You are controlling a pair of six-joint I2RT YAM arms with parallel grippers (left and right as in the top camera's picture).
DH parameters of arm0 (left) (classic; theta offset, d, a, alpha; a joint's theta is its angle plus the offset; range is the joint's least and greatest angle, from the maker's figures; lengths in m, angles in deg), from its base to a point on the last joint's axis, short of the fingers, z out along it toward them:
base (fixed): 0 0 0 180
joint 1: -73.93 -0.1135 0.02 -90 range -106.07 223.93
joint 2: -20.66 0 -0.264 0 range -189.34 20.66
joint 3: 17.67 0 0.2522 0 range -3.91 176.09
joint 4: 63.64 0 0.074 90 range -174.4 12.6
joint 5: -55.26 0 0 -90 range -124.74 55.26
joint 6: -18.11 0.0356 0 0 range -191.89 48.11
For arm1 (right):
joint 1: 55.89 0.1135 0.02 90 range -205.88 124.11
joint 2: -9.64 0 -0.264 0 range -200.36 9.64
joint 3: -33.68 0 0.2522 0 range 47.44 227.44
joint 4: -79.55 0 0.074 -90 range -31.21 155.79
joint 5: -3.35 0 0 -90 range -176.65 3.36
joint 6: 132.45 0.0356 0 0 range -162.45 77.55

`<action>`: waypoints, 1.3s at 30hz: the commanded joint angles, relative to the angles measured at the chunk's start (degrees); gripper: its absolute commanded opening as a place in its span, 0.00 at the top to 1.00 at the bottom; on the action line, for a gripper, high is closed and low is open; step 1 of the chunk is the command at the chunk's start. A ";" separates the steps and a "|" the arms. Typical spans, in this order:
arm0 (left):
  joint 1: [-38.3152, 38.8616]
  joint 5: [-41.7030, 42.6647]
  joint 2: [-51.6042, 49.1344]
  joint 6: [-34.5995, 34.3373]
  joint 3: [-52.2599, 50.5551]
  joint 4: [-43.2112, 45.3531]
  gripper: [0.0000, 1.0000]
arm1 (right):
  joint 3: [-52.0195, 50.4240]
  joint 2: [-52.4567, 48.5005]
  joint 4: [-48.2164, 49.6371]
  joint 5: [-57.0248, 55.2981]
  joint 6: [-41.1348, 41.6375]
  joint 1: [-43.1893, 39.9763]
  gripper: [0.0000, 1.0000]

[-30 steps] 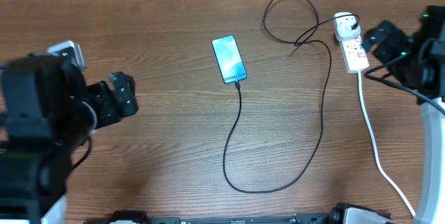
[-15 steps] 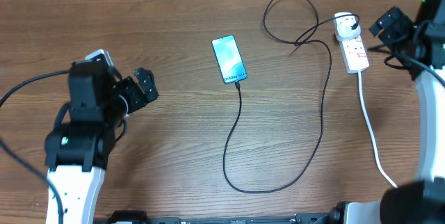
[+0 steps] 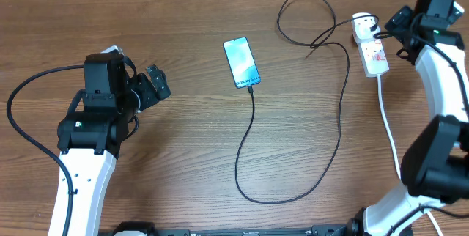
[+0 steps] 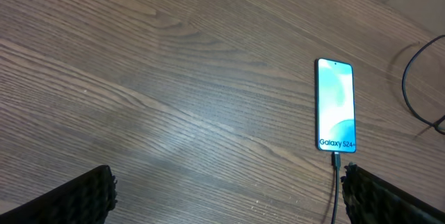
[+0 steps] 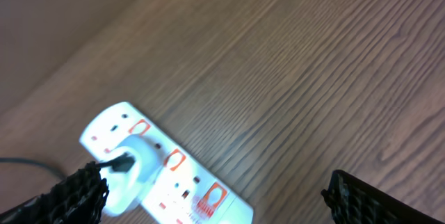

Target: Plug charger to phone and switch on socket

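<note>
The phone [image 3: 241, 62] lies flat on the worktop [image 3: 183, 163], upper centre of the overhead view. To its left the left gripper [image 3: 156, 83] is held spread and empty, well apart from it. The charger [image 3: 253, 108] runs from the phone's lower edge in a wide loop to the socket [image 3: 372, 51] at upper right. Just beside the socket the right gripper [image 3: 396, 29] hangs with jaws wide and nothing pinched.

The step in hand is judged to be the switch. It is best pressed by one fingertip on the rocker belonging to the occupied outlet, straight down, so that the block is not pushed along or the cable snagged.

Whether the connector is fully seated in the phone cannot be told. In the right wrist view the socket is cut off at the lower edge, and no switch can be read as on or off.
</note>
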 commanded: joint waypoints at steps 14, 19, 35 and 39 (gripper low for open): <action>0.04 -0.26 -0.20 -0.96 -0.13 0.44 0.00 | 1.09 -11.96 7.32 1.81 -17.99 -1.22 0.00; 0.04 -0.13 -0.20 -0.96 -0.13 0.02 0.00 | 1.09 -13.27 8.96 2.38 -19.54 -1.22 0.00; 0.04 -0.15 -0.20 -0.72 -0.13 -0.70 0.00 | 1.09 -15.69 14.01 2.19 -13.97 -1.55 0.00; 0.04 -0.17 -0.20 -0.72 -0.13 -0.70 0.00 | 1.09 -15.69 14.01 2.69 -6.54 -2.54 0.00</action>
